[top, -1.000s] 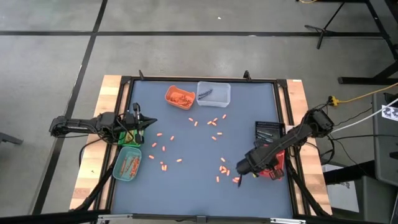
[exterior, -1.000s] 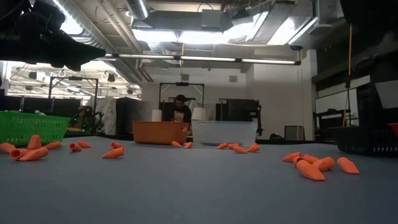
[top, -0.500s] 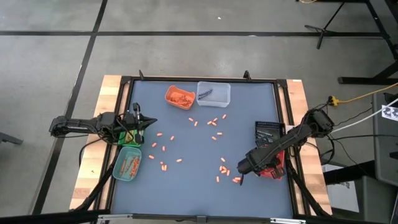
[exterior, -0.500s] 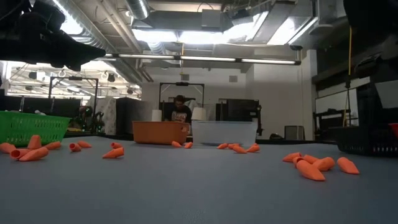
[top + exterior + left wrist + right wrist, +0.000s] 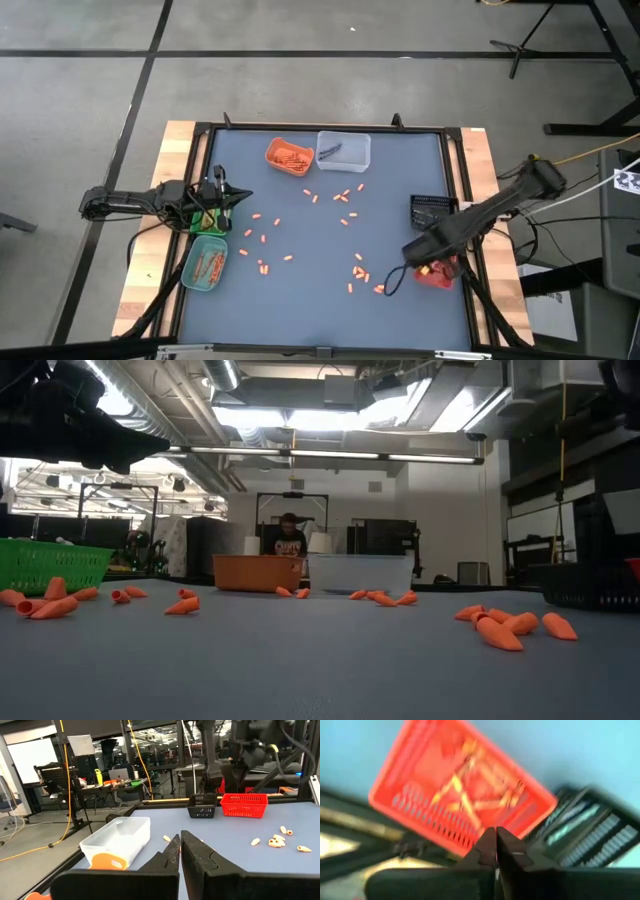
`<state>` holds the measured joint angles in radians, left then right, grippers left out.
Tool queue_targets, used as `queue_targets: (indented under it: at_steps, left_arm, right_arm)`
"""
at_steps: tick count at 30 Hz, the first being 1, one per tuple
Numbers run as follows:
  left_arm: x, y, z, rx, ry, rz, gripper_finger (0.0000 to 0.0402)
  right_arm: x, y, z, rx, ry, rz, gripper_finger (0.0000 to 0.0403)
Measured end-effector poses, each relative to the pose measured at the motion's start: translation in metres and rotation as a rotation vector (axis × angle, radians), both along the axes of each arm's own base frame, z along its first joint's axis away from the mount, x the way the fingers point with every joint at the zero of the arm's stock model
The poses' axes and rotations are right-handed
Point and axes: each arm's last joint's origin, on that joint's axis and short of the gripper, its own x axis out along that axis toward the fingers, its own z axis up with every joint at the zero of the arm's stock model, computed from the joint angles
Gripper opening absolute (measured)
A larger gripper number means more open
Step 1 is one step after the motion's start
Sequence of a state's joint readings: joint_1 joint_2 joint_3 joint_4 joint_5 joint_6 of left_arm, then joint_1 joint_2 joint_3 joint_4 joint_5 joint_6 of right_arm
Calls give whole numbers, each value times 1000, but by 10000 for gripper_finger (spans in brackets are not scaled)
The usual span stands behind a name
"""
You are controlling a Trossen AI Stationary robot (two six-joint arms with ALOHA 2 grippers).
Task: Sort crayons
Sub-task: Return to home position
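Orange crayons [image 5: 264, 240] lie scattered flat on the blue-grey table top [image 5: 300, 300], with a small cluster [image 5: 360, 271] near the front right and more [image 5: 510, 626] in the low view. More crayons [image 5: 470, 795] lie in the red basket [image 5: 438, 273]. My right gripper [image 5: 418, 252] hangs shut over that basket's far edge, pointing steeply down, with nothing visible between its fingers [image 5: 496, 845]. At the table's left edge my left gripper [image 5: 236, 197] waits shut and level, with nothing between its fingers [image 5: 180, 851].
An orange tray [image 5: 288, 155] and a clear tray [image 5: 343, 149] stand at the far edge. A black basket [image 5: 433, 211] sits just beyond the red one, and a green basket [image 5: 206, 262] stands near the left front. A person [image 5: 290, 540] shows in the room behind.
My right gripper has risen from the red basket. It has stayed over the red basket, and has tipped to point more steeply down. The crayons on the table have not moved.
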<state>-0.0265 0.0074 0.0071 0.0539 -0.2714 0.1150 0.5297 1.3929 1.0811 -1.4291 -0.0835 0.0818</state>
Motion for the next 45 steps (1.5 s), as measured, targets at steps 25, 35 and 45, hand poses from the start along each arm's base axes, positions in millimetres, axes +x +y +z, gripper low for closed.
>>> queue_targets:
  at_steps: [25,35,45]
  left_arm:
    - [0,0,0,0,0,0,1]
    - [0,0,0,0,0,0,1]
    - [0,0,0,0,0,0,1]
  right_arm:
    - [-86,-101,47,247,-1536,-268,1]
    - [-89,-102,3,380,-1685,-243,2]
    - [-98,-102,-21,422,-1794,-214,2]
